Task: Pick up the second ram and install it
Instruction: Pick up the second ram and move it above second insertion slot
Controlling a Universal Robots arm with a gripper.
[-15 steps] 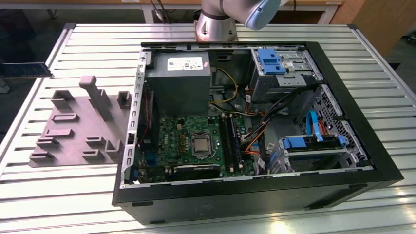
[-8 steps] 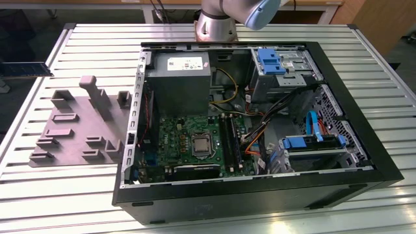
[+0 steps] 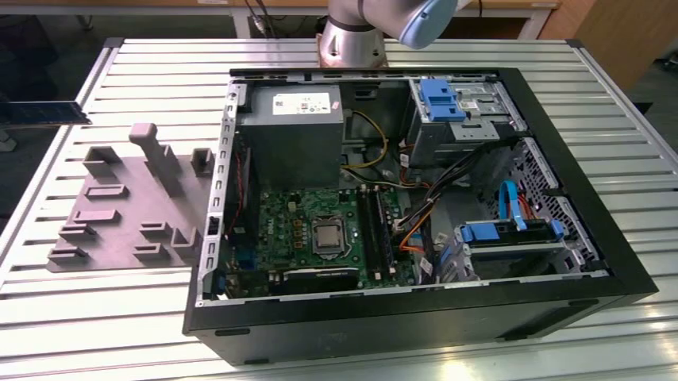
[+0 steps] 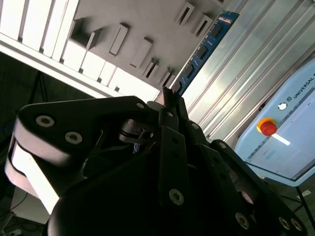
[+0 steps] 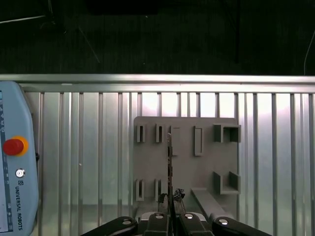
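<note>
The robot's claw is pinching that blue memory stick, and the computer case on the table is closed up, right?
Not quite. The gripper does pinch the second ram, as the second wrist view shows, but the computer case is not closed up. It is open: the exterior view looks straight in at its green circuit board and cables.

In the second wrist view the dark body of the tool hid the near end of the second ram. The first wrist view showed that stick edge-on, its chips unseen, and cropped the control pendant. The exterior view's edge cut off the arm.
</note>
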